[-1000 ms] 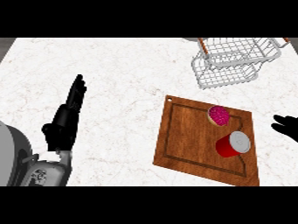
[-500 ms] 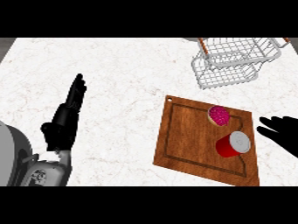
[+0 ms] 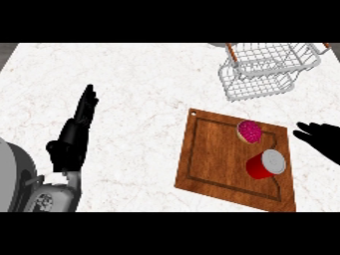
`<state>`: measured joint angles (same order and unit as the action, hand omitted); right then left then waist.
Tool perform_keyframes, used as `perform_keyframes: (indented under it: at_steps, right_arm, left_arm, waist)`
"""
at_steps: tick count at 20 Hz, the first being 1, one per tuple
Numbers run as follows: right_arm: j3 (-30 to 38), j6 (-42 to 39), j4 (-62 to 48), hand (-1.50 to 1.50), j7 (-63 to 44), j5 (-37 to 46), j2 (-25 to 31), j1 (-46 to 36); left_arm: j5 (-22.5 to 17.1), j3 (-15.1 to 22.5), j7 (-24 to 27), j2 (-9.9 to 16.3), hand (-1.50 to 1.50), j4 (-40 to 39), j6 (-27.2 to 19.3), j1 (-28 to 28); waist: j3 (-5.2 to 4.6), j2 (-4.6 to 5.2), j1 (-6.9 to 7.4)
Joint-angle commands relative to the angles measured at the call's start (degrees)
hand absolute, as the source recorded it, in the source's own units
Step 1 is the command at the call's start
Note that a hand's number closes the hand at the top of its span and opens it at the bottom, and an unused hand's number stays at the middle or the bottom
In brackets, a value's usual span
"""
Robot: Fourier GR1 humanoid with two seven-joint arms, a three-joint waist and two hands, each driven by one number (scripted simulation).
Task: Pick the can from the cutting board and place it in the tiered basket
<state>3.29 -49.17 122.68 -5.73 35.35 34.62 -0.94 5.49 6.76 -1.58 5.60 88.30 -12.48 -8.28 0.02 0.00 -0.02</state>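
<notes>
1. Nearest the lower edge, at the left, the grey left forearm (image 3: pixel 51 191) comes up and carries the left hand (image 3: pixel 71 137), fingers straight and together, pointing up the counter (image 3: pixel 128 89) toward its far edge; it rests there over the counter's left part, holding nothing, exactly where it stood a second ago
2. On the right, the wooden cutting board (image 3: pixel 217 159) lies slightly turned near the counter's right edge, its near corners close to the counter's front edge
3. And there's the can (image 3: pixel 266 164), red with a pale lid, standing upright by the board's right edge, toward the near right corner, untouched and in the same spot as before
4. Now the right hand (image 3: pixel 336 147): it reaches in from the right edge, palm down, fingers slightly parted and relaxed, tips aimed left at the board's right edge; it grips nothing, and the can sits just beside and a little nearer than the fingertips
5. That hand has travelled: a second ago it hung farther right and slightly nearer, and half a second ago it was lower, beside the can
6. Just beyond the can, a round pale-rimmed thing with a dark pink top (image 3: pixel 250 131) sits by the board's far right corner
7. Farthest off, the white wire tiered basket (image 3: pixel 268 69) stands at the counter's far right corner, well apart from the board
</notes>
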Motion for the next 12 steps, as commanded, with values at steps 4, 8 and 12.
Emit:
perform_keyframes:
  at_steps: [4, 8, 12]
  right_arm:
    - [-1.57, 2.37, -9.12, -1.50, 6.09, 5.29, -1.69, -1.33]
    - [0.93, 6.74, -11.61, -1.50, 15.17, 6.82, -0.09, 2.03]
    - [-1.23, 5.19, -11.70, -1.50, 13.14, 9.71, -3.67, 0.07]
  left_arm:
    - [2.73, 1.45, 0.24, -2.74, 0.00, 0.64, -1.35, 0.77]
    - [1.62, -0.54, -0.58, -1.71, 0.00, 0.42, 0.49, -0.39]
    - [2.28, -0.49, -1.17, -2.13, 0.00, 1.71, 1.29, 1.09]
  waist:
    - [-0.01, 0.04, 0.14]
    - [0.01, 0.01, -0.08]
    - [-0.01, 0.00, 0.01]
